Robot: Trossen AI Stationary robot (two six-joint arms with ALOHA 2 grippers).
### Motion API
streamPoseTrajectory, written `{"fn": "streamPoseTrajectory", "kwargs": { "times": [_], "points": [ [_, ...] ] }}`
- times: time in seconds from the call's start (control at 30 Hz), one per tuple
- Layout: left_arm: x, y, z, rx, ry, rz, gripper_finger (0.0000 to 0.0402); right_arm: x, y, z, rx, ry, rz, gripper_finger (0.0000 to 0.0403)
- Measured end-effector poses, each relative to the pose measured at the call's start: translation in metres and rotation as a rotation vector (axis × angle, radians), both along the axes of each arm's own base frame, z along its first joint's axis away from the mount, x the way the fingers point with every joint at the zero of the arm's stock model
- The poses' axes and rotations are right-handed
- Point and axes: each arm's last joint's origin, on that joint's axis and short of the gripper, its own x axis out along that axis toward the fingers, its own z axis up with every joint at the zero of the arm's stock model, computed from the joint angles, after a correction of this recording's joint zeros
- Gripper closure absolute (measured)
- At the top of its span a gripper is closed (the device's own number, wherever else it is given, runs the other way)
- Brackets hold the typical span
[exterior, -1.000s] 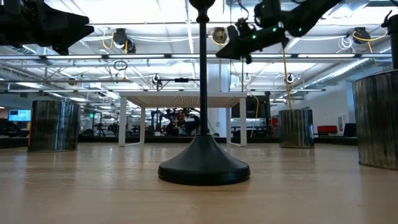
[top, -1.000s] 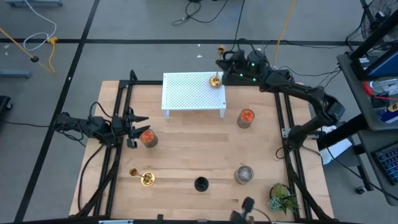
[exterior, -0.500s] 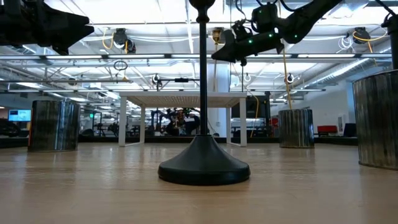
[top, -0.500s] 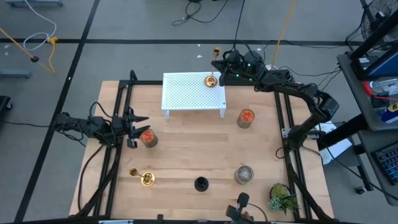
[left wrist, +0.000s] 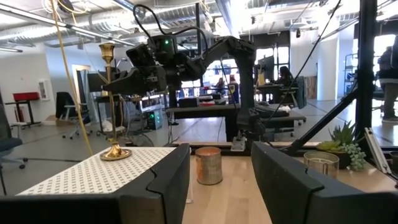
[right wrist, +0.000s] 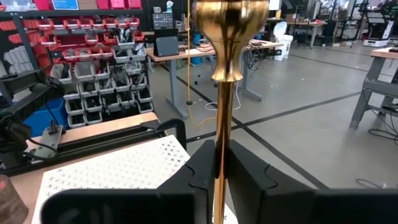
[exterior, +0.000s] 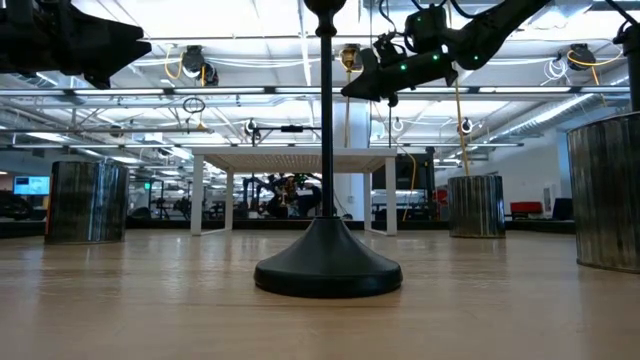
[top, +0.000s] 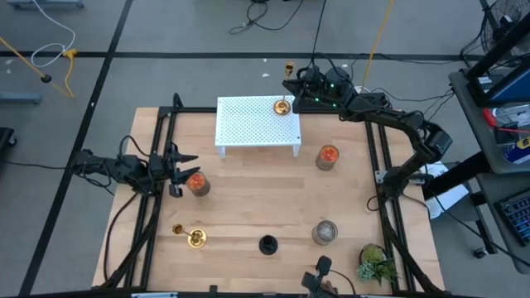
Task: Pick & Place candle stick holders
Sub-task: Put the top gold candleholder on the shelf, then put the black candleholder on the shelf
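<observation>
A gold candlestick holder (top: 285, 105) stands upright on the far right corner of the white perforated stand (top: 248, 124). It also shows in the left wrist view (left wrist: 111, 106) with its flared base (left wrist: 115, 152) on the stand. My right gripper (top: 292, 84) is shut on its stem. A second gold holder (top: 192, 236) and the black holder (top: 267, 244) are on the table near its front edge; the black holder stands on its base (exterior: 328, 268). My left gripper (top: 184, 174) is open and empty, raised over the table's left side. My right gripper pinches the gold holder's thin stem (right wrist: 219, 146) between its two fingers, below the bulb under the cup. The fingers come level from the table's far right side and lie across the stem. The holder is upright, and its base (left wrist: 115, 152) looks set on the stand.
Glass candle jars stand at the left (top: 197, 184), right (top: 328, 156) and front right (top: 324, 233). A small green potted plant (top: 374, 262) is at the front right corner. Dark frame rails run along both table sides.
My right gripper has gone a little toward the table's left edge with the gold holder, still shut on its stem. The holder has stayed about upright over the stand's far right corner.
</observation>
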Motion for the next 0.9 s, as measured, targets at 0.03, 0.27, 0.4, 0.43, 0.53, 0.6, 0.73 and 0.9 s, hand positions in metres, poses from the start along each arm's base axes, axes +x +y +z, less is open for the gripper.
{"fn": "streamPoseTrajectory", "kwargs": {
  "times": [0.03, 0.27, 0.4, 0.43, 0.53, 0.6, 0.73, 0.9],
  "points": [
    [0.000, 0.000, 0.000, -0.005, 0.000, -0.002, 0.0222, 0.000, 0.000, 0.000, 0.000, 0.000, 0.000, 0.0364],
    [0.001, 0.000, -0.004, -0.021, 0.030, -0.008, 0.0222, 0.000, 0.000, -0.001, 0.004, 0.005, 0.000, 0.0331],
    [0.001, 0.000, -0.004, -0.035, 0.029, -0.012, 0.0222, 0.000, 0.000, -0.001, 0.005, 0.005, 0.000, 0.0315],
    [0.001, 0.000, -0.004, -0.036, 0.028, -0.011, 0.0222, 0.000, 0.000, -0.001, 0.005, 0.005, 0.000, 0.0310],
    [0.001, 0.000, -0.004, -0.036, 0.028, -0.011, 0.0222, 0.000, 0.000, -0.002, 0.014, 0.016, 0.000, 0.0293],
    [0.001, 0.000, -0.004, -0.037, 0.028, -0.012, 0.0222, 0.000, 0.000, -0.005, 0.032, 0.040, 0.000, 0.0279],
    [0.001, 0.000, -0.004, -0.078, 0.029, -0.022, 0.0222, -0.002, 0.001, -0.012, 0.068, 0.108, 0.002, 0.0252],
    [0.002, -0.001, -0.012, -0.088, 0.104, -0.025, 0.0222, -0.002, 0.006, -0.012, 0.057, 0.140, 0.021, 0.0233]
  ]
}}
